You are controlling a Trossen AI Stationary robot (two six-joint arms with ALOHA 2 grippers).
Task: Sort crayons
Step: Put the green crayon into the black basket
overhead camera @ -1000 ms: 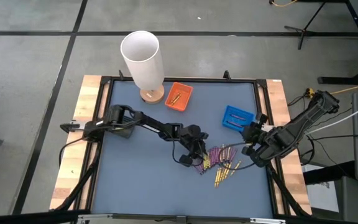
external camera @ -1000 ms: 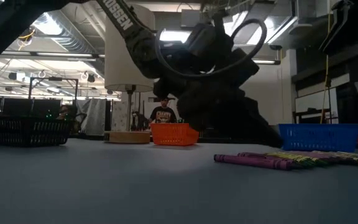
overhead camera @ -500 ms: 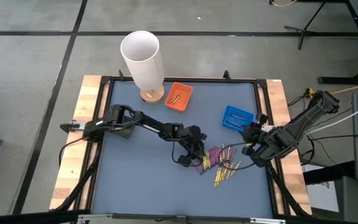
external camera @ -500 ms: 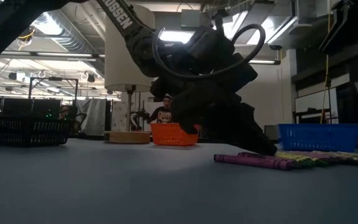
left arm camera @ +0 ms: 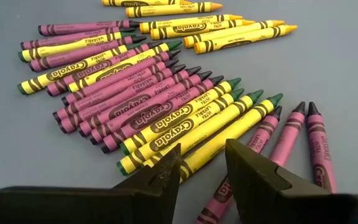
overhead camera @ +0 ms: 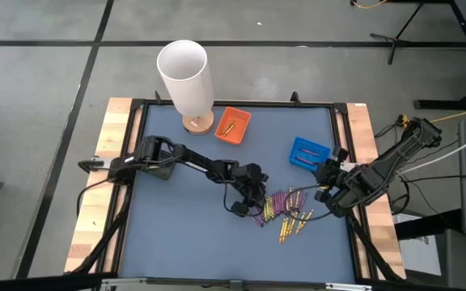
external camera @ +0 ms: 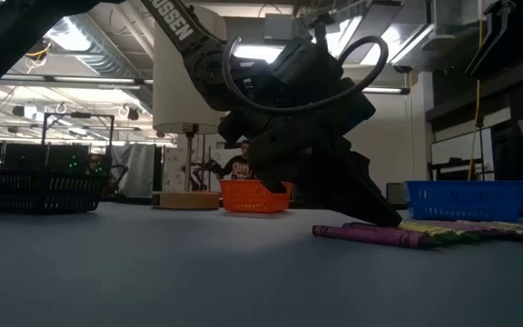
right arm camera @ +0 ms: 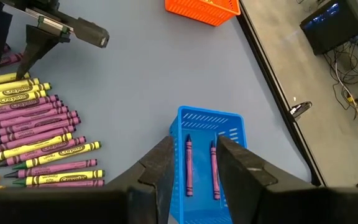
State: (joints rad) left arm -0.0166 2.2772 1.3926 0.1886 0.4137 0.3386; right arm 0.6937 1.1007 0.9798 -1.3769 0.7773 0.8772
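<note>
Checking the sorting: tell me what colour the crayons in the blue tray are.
Purple crayons in the blue tray, clearest in the right wrist view.

Taking the crayons (overhead camera: 284,212) as the mark, the desk (overhead camera: 176,234) lies bare on the left arm's side and along the near edge. Behind them stand the orange tray (overhead camera: 233,125), blue tray (overhead camera: 310,152) and tall white cylinder (overhead camera: 186,78). The left gripper (overhead camera: 251,206) crowds the pile's edge; the right gripper (overhead camera: 327,187) hangs by the blue tray.

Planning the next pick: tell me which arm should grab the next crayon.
Left. The left gripper hangs open right over the loose pile of yellow and purple wax crayons. The right gripper is open over the blue plastic basket.
</note>
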